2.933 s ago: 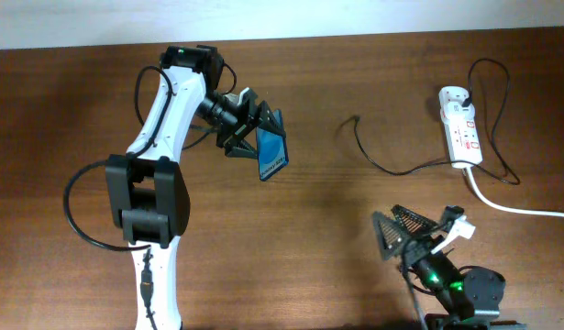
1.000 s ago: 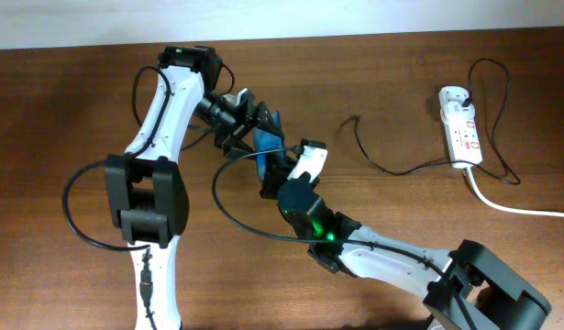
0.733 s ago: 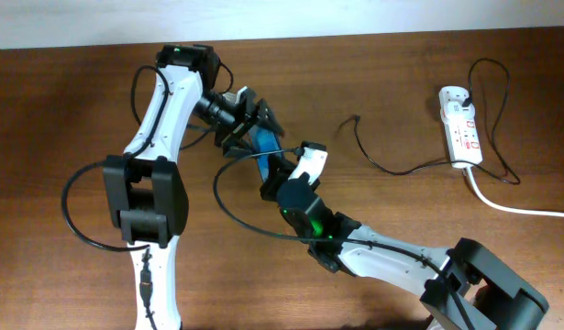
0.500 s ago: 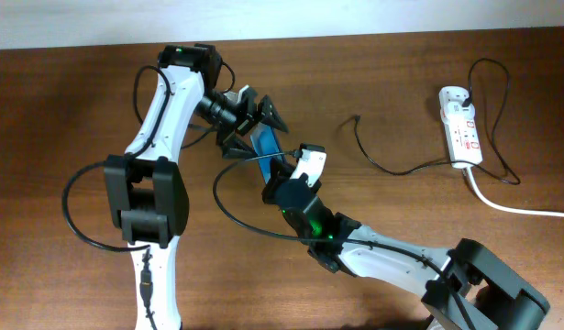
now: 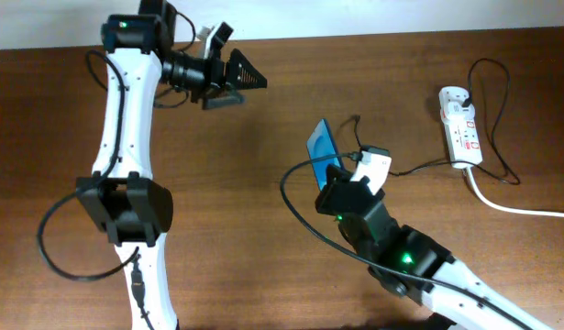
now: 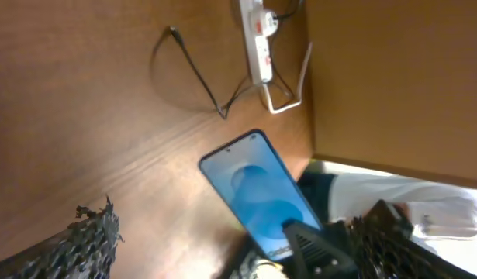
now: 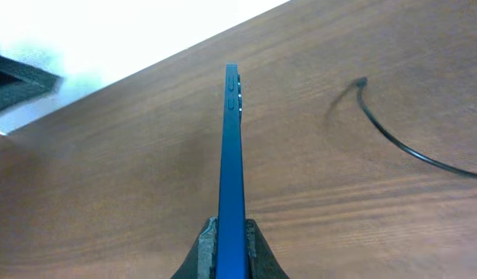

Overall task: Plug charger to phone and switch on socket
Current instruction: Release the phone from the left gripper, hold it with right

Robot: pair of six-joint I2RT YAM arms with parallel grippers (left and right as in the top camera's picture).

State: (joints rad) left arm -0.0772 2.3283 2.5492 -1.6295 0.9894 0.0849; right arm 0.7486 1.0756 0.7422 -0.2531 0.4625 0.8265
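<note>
My right gripper (image 5: 334, 174) is shut on the lower end of the phone (image 5: 323, 149) and holds it on edge above the table's middle. In the right wrist view the phone (image 7: 232, 147) stands edge-on between the pads (image 7: 252, 236). The charger's plug tip (image 5: 355, 118) lies just beyond the phone, and its thin black cable (image 5: 405, 169) runs right to the socket (image 5: 459, 128). Far off at the upper left, my left gripper (image 5: 245, 82) is open and holds nothing. Its wrist view looks down on the phone's blue screen (image 6: 256, 192), the charger (image 6: 201, 77) and the socket (image 6: 258, 40).
The socket's thick white cord (image 5: 515, 207) trails off the right edge. More black cable loops behind the socket (image 5: 498, 87). The table's far edge meets a pale wall close behind the left gripper.
The left gripper opened, let go of the phone and drew back up and left. The right gripper closed on the phone and carried it right, near the charger's tip.
</note>
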